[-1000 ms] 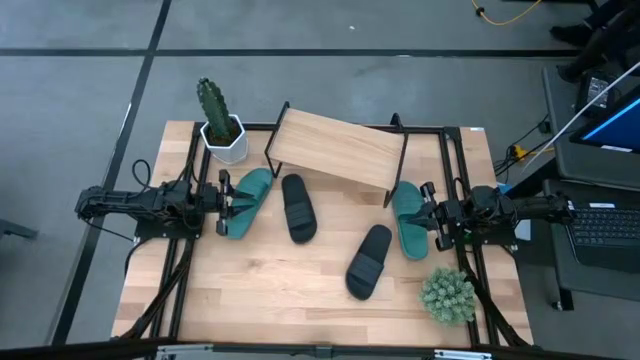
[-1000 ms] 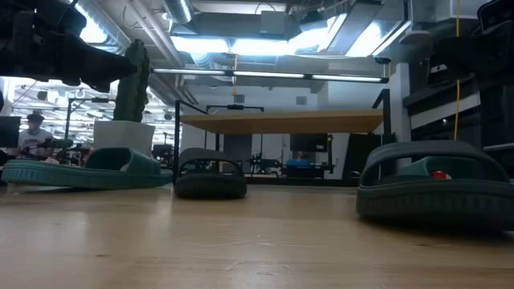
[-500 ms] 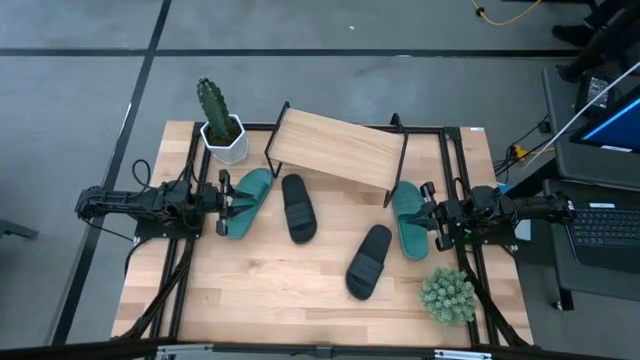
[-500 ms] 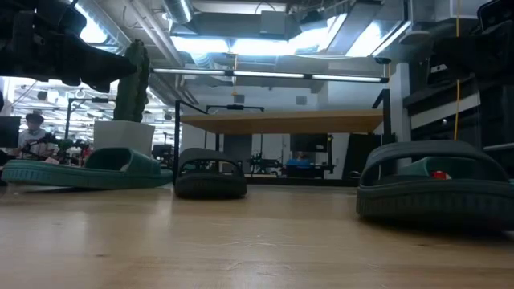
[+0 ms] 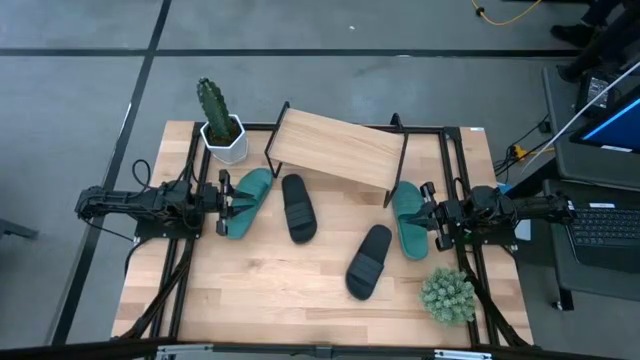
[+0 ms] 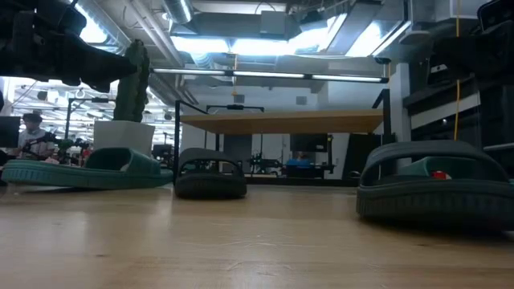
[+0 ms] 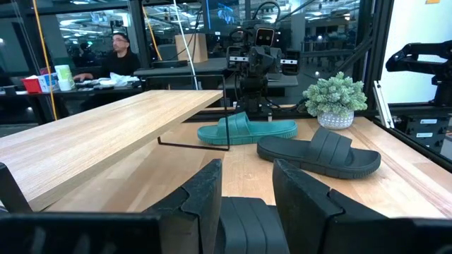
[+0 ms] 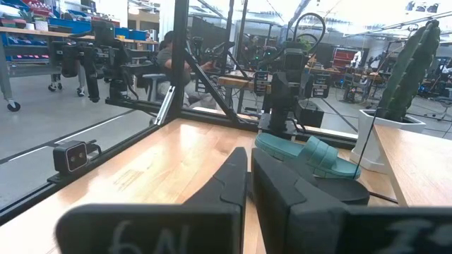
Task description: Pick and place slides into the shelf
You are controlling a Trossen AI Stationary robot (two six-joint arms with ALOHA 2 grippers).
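Note:
Four slides lie sole-down on the tabletop. One teal slide point(image 5: 250, 198) is just in front of my left gripper point(image 5: 226, 203), and the other teal slide point(image 5: 408, 220) is just in front of my right gripper point(image 5: 431, 215). Two black slides point(image 5: 297, 207) point(image 5: 368, 260) lie between them. The shelf point(image 5: 338, 148) stands on its wire legs at the far middle, with nothing on its slanted board. My left gripper point(image 7: 247, 187) is open. My right gripper point(image 8: 250, 176) is shut. Both hang above the table and touch nothing.
A potted cactus point(image 5: 214, 122) stands at the far left beside the shelf, and a small green succulent point(image 5: 447, 296) sits at the near right corner. Black frame rails point(image 5: 452, 160) run along the table's sides. Bare wood point(image 5: 270, 295) lies toward the near edge. A person point(image 7: 121, 53) sits beyond the table.

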